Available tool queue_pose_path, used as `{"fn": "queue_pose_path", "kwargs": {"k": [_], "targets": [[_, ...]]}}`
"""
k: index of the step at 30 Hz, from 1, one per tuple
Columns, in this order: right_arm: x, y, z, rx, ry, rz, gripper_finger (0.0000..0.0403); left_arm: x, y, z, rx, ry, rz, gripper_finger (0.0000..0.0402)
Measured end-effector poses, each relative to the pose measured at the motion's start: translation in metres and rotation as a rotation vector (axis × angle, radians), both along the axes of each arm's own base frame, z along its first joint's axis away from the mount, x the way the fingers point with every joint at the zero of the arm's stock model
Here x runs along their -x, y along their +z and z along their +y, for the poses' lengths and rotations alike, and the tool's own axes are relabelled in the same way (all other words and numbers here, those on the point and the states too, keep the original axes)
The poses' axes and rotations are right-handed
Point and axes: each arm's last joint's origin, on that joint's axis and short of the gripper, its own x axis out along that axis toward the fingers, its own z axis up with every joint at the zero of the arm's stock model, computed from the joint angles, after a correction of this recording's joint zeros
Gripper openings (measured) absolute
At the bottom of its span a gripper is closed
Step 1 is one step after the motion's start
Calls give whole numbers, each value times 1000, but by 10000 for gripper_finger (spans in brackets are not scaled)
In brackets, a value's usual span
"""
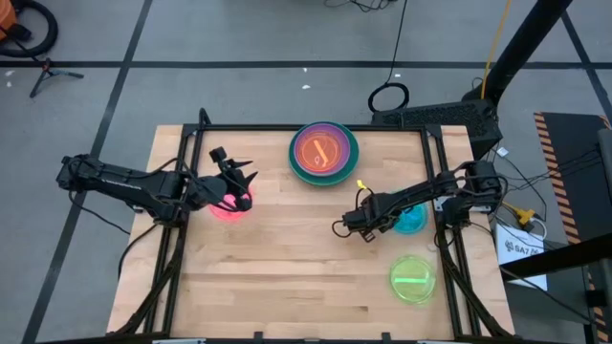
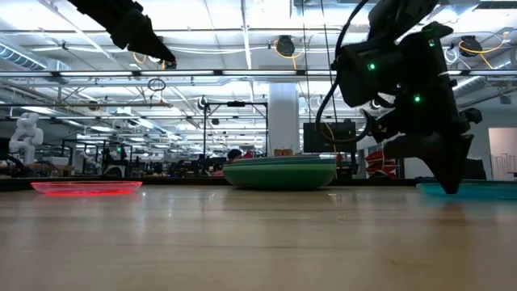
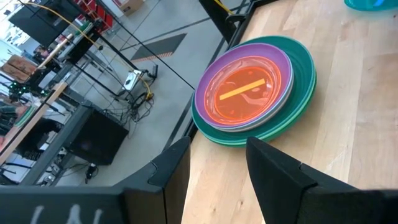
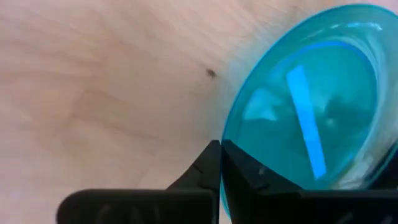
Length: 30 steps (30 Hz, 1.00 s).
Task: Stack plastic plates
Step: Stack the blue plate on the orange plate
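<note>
A stack of plates sits near the table's far edge: dark green at the bottom, then teal, purple and orange; it also shows in the left wrist view and the low view. A pink plate lies flat at the left. My left gripper hangs open above it, raised high, and faces the stack. A blue plate lies at the right. My right gripper is shut at its rim, pointing down. A translucent lime plate lies near the right front. My right gripper pinches the blue plate's rim on the side toward the table's middle. One finger is over the plate's inside and the other is outside it. The fingers come from above, pointing down. The plate lies flat on the table.
A black frame runs along the table's far and side edges. Bare wood spreads across the middle and the near left of the table. Cables and equipment stand beyond the right edge.
</note>
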Motion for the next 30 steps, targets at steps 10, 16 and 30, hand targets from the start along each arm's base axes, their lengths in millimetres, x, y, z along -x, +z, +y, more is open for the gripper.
{"fn": "queue_pose_path", "kwargs": {"k": [10,16,30], "targets": [[-24,66,18,90,201,22,1,0,0,0,0,0,-1,163],[-44,111,23,188,345,-91,1,0,0,0,-2,-1,0,163],[-87,129,-23,263,708,-270,0,0,0,0,-16,-9,11,163]]}}
